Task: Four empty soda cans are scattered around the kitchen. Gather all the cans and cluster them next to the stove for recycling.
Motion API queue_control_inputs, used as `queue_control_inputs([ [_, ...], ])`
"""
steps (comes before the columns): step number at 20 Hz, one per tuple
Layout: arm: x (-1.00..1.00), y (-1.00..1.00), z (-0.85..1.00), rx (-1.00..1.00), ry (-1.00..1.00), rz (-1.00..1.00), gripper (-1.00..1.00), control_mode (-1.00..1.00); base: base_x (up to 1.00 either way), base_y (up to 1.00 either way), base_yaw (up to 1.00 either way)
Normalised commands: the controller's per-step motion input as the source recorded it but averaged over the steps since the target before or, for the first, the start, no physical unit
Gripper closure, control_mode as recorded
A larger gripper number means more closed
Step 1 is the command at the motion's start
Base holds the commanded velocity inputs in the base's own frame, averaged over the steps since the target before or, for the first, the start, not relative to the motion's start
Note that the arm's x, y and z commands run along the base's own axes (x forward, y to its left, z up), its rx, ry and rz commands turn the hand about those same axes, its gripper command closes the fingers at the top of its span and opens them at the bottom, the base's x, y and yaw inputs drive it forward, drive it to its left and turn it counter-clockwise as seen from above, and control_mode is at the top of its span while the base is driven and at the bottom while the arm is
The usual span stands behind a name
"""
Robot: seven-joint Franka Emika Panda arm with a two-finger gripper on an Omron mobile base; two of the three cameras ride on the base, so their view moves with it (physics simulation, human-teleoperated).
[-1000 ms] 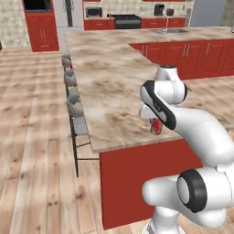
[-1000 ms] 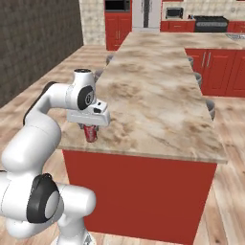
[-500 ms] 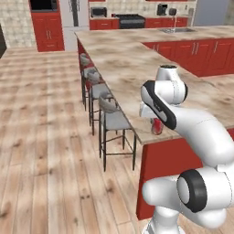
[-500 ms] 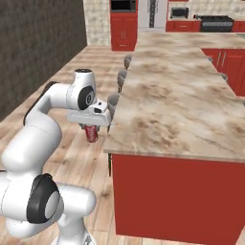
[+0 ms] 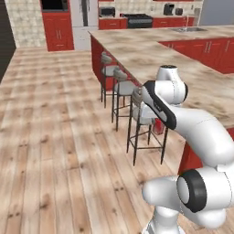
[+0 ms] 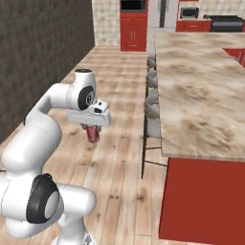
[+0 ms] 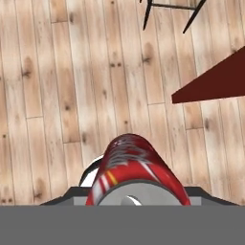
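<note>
1. Above the wood plank floor (image 6: 115, 158), beside the long marble island counter (image 6: 201, 105), the gripper (image 6: 92, 128) hangs from the white arm with a red soda can (image 6: 92, 133) clamped between its jaws.
2. In the hand view the soda can (image 7: 135, 167) sits upright along the gripper axis, silver top towards the camera, red body with white and yellow markings pointing down at the floor planks.
3. In the left base view the can (image 5: 159, 126) shows as a red patch under the arm's wrist, partly hidden by the arm.
4. A row of grey bar stools (image 5: 119, 89) stands along the counter's edge, between the arm and the counter.
5. The stove (image 5: 138, 17) sits at the far wall among red cabinets (image 5: 57, 31), well apart from the held can.
</note>
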Motion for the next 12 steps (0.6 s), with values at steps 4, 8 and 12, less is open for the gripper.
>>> queue_control_inputs([
  [4,0.0,0.0,0.0,0.0,0.0,0.0,1.0,1.0,0.07,0.99,-0.01],
  [8,0.0,0.0,0.0,0.0,0.0,0.0,1.0,1.0,0.3,0.95,0.0],
  [12,0.0,0.0,0.0,0.0,0.0,0.0,1.0,1.0,0.55,0.76,0.0],
])
